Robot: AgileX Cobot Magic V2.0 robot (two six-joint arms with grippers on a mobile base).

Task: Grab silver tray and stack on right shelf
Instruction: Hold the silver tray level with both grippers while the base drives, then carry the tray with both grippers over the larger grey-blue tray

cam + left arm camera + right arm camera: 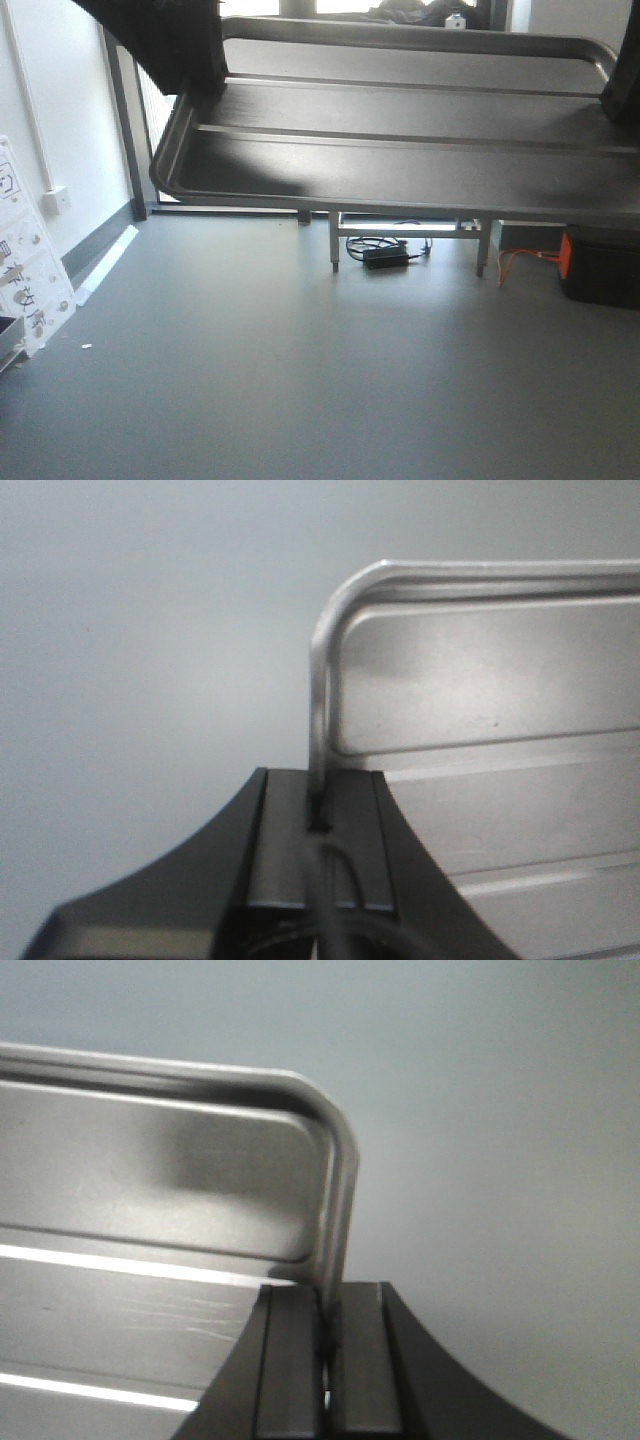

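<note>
Silver tray (400, 165) hangs between left gripper (320, 815) and right gripper (328, 1312), rims pinched

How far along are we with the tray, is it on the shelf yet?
Done: silver tray gripped, left claw and right claw each shut on an end rim. In hand: it hangs above the floor. Left: setting it on the right shelf, which no view shows.

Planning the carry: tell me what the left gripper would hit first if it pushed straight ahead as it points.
Nothing new nearby: the left gripper is shut on the rim of the silver tray, which runs ahead of it. Past the tray's corner only grey floor shows, distance unclear.
</note>
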